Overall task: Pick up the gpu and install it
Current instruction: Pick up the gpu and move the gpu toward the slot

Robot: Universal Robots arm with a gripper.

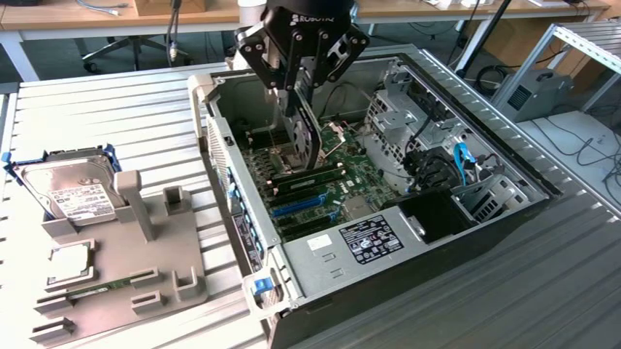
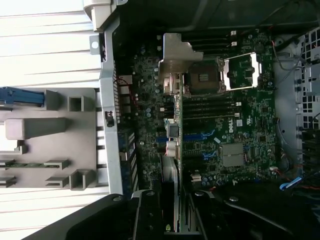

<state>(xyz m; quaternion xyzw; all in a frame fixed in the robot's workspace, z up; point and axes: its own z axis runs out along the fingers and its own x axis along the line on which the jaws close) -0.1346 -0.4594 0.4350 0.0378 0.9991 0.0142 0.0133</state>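
Observation:
My gripper (image 1: 299, 93) hangs over the open computer case (image 1: 490, 218) and is shut on the gpu (image 1: 308, 142). The card hangs edge-down from the fingers, just above the green motherboard (image 1: 325, 182). In the wrist view the gpu (image 2: 174, 145) is seen edge-on, running from my gripper (image 2: 175, 215) to its silver metal end bracket (image 2: 175, 52), which stands near the case's rear wall. The blue expansion slots (image 1: 296, 206) lie on the motherboard (image 2: 225, 125) just beside the card's lower edge. Whether the card touches a slot is hidden.
A grey holder fixture (image 1: 126, 254) stands on the slatted table at the exterior view's left, with a silver hard drive (image 1: 73, 190) upright in it and a narrow memory stick (image 1: 97, 289). Drive cages and cables (image 1: 437, 167) crowd the case's far side.

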